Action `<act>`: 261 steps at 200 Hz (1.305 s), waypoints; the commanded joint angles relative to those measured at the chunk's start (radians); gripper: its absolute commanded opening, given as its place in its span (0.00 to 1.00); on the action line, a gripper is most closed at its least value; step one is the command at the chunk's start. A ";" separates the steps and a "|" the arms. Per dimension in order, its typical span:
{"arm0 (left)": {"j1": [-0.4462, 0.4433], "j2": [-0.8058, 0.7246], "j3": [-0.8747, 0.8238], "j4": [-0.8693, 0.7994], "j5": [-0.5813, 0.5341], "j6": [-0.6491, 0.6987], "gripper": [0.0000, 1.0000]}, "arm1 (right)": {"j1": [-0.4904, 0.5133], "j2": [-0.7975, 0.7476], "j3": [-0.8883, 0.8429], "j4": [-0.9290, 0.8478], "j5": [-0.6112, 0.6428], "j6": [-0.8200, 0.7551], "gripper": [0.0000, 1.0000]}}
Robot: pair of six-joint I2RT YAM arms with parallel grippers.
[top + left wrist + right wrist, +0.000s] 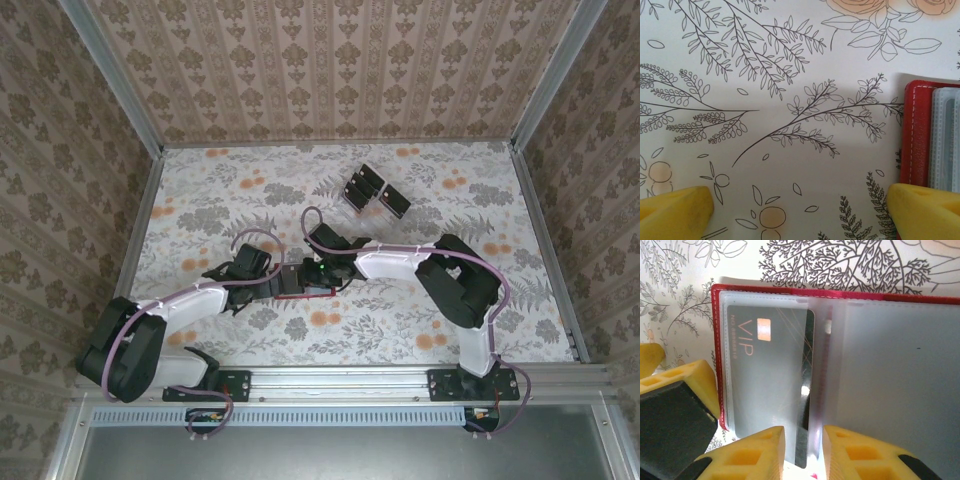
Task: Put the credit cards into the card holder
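While the tabletop (400, 320) carries the open card holder (890, 365) near its centre, both hands meet there. The left hand (800, 212) is spread wide at its red edge. The right hand (804, 450), nearer and almost pressed together, sits at a half-pocketed credit card (765, 380) whose long axis points away from it. Grip unclear.

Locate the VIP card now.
Right wrist view: the black VIP card sits mostly inside the left clear pocket of the open red card holder, with the right hand at its lower edge.
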 commanded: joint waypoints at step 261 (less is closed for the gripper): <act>-0.017 -0.095 -0.006 -0.076 0.047 -0.052 1.00 | -0.010 -0.115 0.014 -0.043 -0.003 -0.020 0.46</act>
